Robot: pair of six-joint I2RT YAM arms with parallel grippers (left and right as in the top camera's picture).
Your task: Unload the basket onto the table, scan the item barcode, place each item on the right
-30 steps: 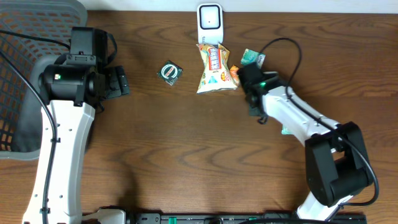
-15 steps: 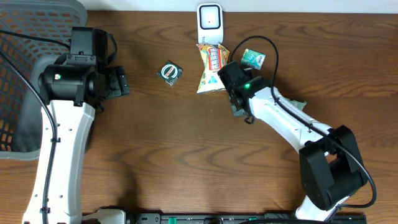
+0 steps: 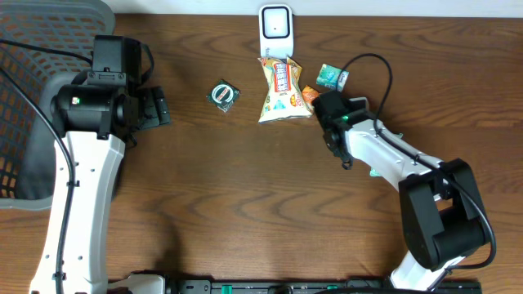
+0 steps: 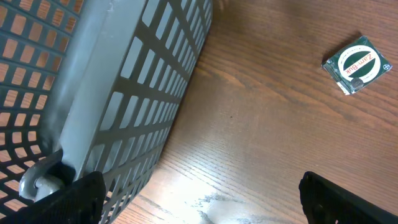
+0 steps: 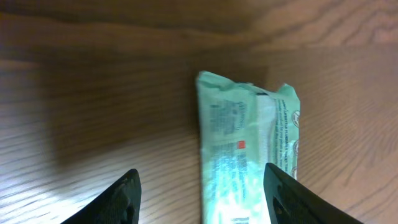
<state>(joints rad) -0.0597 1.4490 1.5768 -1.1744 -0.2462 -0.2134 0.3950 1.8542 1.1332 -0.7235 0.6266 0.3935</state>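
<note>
**Labels on the worktop, both end effectors empty**

Right end effector (image 5: 199,186): fingers parted, nothing held, hovering over a pale green packet (image 5: 249,155) lying flat; its print is too blurred to read. Left end effector (image 4: 199,205): spread wide, empty, beside a grey mesh basket (image 4: 124,93). Farther off, a small green packet (image 4: 357,63) reads "Zam-Buk". Far edge: the white scanner (image 3: 275,28), with a yellow snack bag (image 3: 280,90) touching its base.
</note>
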